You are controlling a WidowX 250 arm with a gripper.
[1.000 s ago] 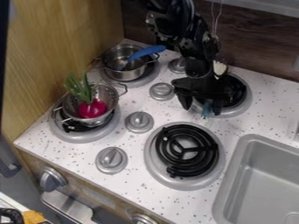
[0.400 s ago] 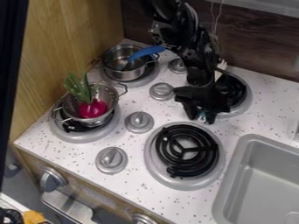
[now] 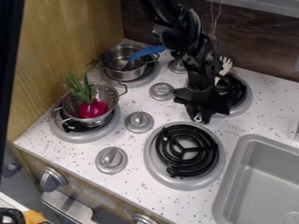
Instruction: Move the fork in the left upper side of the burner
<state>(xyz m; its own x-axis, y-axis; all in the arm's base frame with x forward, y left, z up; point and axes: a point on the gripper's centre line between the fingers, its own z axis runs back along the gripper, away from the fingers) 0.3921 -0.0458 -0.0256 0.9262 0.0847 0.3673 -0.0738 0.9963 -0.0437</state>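
Gripper (image 3: 198,118) closes on the fork (image 3: 225,67) as the tines swing clear

Over the last second the two fingers, widely spread at first, draw together and come down a little toward the front of the stove. They now stand close around the pale end of the handle, so the gripper appears to be grasping the fork; the arm hides the middle of the handle. At the other end, the tines show more fully to the right of the arm than they did, a sign that the fork turns with the grip.

It lies at a slant across the left part of the back right burner (image 3: 248,94), handle end toward the front right burner (image 3: 151,153); whether it is off the surface, I cannot tell.

For the task, the pickup looks all but done and the placing remains. Next should come a small lift, then a move toward the burner's upper left. Held by its very end, the fork could pivot or catch on the coil, so a slow lift seems wise.
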